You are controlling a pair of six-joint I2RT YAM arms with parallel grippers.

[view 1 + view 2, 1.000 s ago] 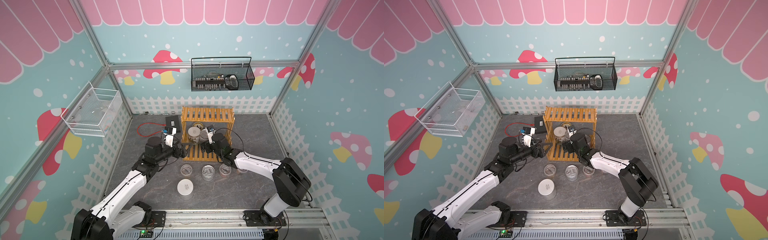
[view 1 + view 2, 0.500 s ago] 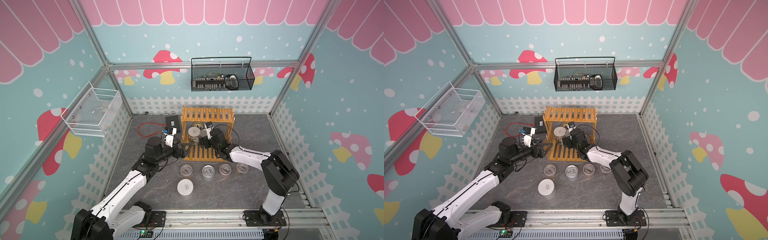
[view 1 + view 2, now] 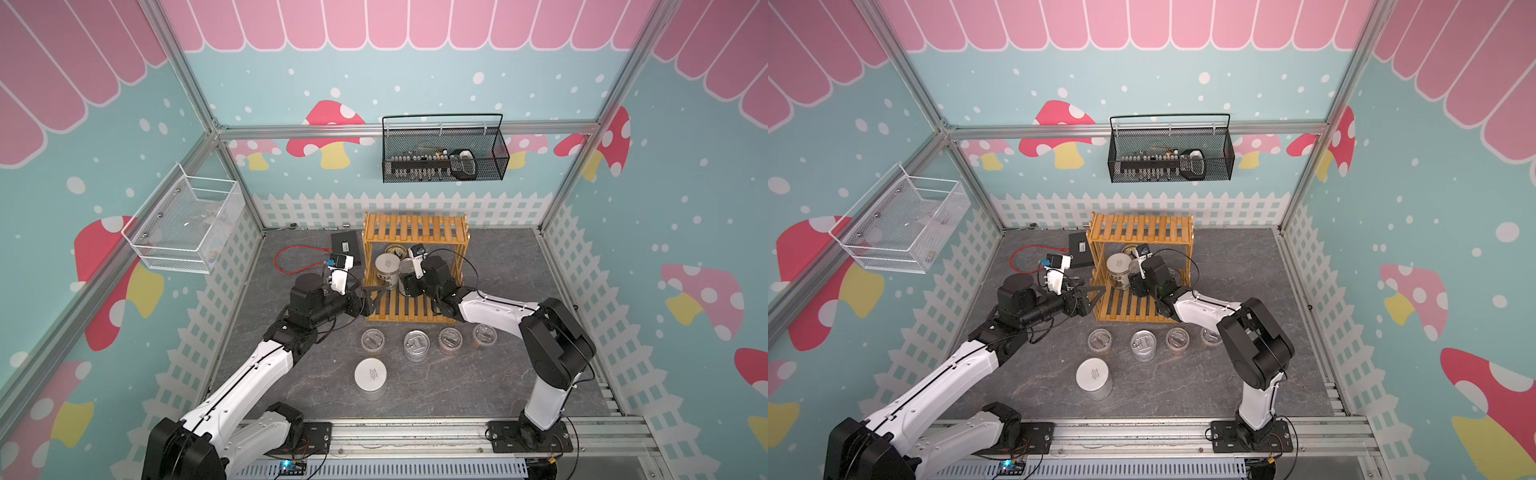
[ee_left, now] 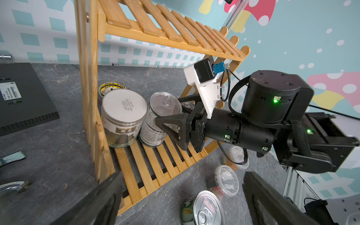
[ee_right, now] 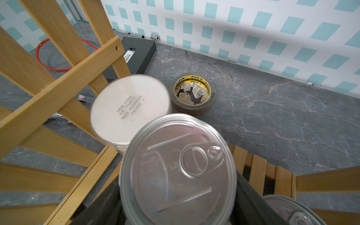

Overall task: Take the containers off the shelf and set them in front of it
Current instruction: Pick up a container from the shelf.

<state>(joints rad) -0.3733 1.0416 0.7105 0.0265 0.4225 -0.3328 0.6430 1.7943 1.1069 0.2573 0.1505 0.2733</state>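
Note:
The wooden shelf (image 3: 415,232) (image 3: 1142,226) stands mid-table. Its lower tier holds a white-lidded jar (image 3: 387,266) (image 4: 124,109) (image 5: 129,109), a pull-tab tin (image 4: 161,109) (image 5: 179,167) and a second tin (image 5: 292,212) beside it. My right gripper (image 3: 405,276) (image 4: 167,111) reaches into the lower tier, its fingers (image 4: 171,124) pressed on both sides of the pull-tab tin, which stands on the slats. My left gripper (image 3: 376,297) (image 4: 182,175) hangs open and empty at the shelf's front left corner. In front stand three clear tubs (image 3: 372,340), a tin (image 3: 416,343) and a white-lidded can (image 3: 370,374).
A roll of brown tape (image 5: 192,93) lies on the floor behind the lower tier. A black box (image 3: 345,243) and a red cable (image 3: 291,259) lie left of the shelf. A black wire basket (image 3: 444,153) and a white mesh basket (image 3: 187,224) hang on the walls.
My right gripper has pushed further into the lower tier around the pull-tab tin, and its jaws have narrowed onto it. The left arm has stayed put.

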